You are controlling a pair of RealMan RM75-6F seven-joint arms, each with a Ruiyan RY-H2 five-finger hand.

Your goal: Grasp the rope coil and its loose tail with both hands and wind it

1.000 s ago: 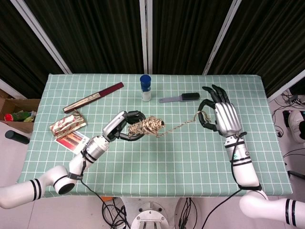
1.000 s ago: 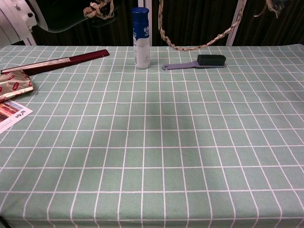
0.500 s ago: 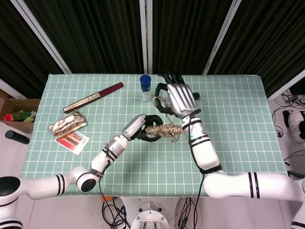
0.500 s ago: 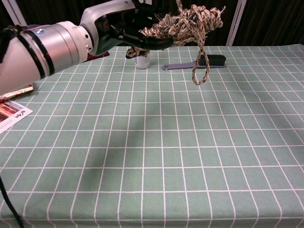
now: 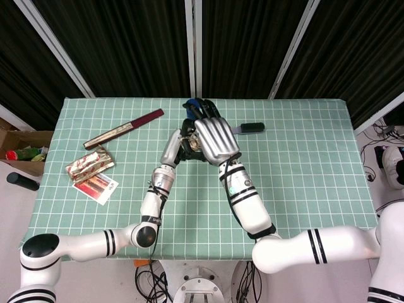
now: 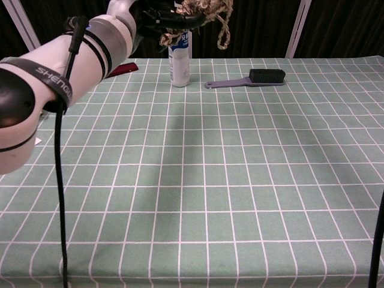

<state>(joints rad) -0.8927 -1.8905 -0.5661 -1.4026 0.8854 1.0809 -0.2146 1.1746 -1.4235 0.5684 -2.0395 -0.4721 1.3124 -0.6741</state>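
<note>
The right hand has risen and the left has come down since the earlier frame: left hand (image 5: 172, 146) grips the tan braided rope coil (image 6: 201, 7) aloft at centre; right hand (image 5: 213, 139), at its 3 o'clock, hides its hold — cannot tell. Winding is midway; next, another wrap of the tail

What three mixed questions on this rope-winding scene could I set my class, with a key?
1. True or false: the rope coil is held up off the table.
2. Which item lies right of the bottle in the chest view? A) brush B) folded fan C) snack packet
3. Fill in: in the head view, the right robot hand covers most of the ____.

Key: 1 true, with the left robot hand gripping it; 2 A, the brush; 3 rope coil.
</note>
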